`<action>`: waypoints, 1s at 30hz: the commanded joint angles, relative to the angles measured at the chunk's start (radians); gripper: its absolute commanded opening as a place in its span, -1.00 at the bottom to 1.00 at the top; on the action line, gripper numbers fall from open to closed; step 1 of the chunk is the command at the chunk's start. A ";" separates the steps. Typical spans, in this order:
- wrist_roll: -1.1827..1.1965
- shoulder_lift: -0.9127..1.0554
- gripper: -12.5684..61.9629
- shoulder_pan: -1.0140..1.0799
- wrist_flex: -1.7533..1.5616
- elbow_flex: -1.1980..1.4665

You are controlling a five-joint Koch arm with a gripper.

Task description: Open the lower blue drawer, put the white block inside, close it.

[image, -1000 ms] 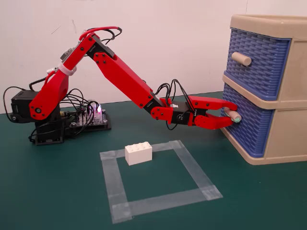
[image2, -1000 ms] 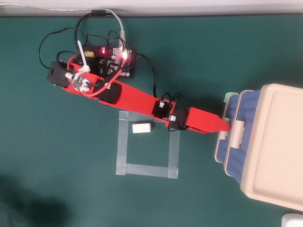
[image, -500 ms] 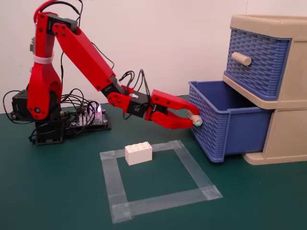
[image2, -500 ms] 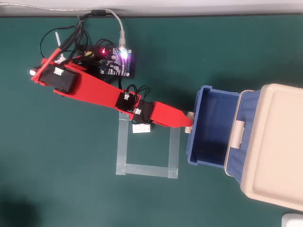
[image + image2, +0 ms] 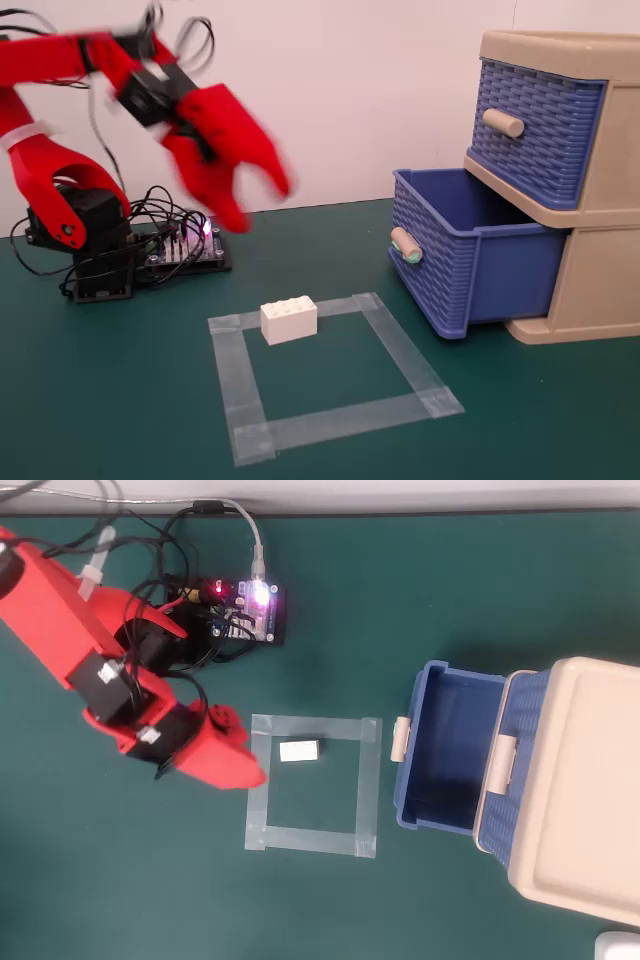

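Note:
The lower blue drawer (image 5: pixel 475 262) stands pulled out of the beige cabinet (image 5: pixel 598 290), and its inside looks empty in the overhead view (image 5: pixel 412 780). Its green-ended handle (image 5: pixel 405 245) faces the tape square. The white block (image 5: pixel 289 320) lies on the green mat inside the back left part of the tape square, and also shows in the overhead view (image 5: pixel 299 750). My red gripper (image 5: pixel 260 203) is blurred, open and empty. It hangs in the air above and to the left of the block. In the overhead view the gripper (image 5: pixel 245 748) is just left of the block.
The upper blue drawer (image 5: pixel 535 130) with a plain beige handle is shut. A square of clear tape (image 5: pixel 395 340) marks the mat. A controller board with cables (image 5: pixel 250 610) sits behind the square by the arm's base (image 5: pixel 85 230).

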 commanded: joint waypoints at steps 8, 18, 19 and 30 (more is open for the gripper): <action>0.643 -0.459 0.24 -0.014 0.199 -0.272; 0.689 -0.684 0.24 -0.075 0.080 -0.344; 0.687 -0.698 0.24 -0.086 0.071 -0.344; 0.693 -0.701 0.24 -0.109 0.078 -0.232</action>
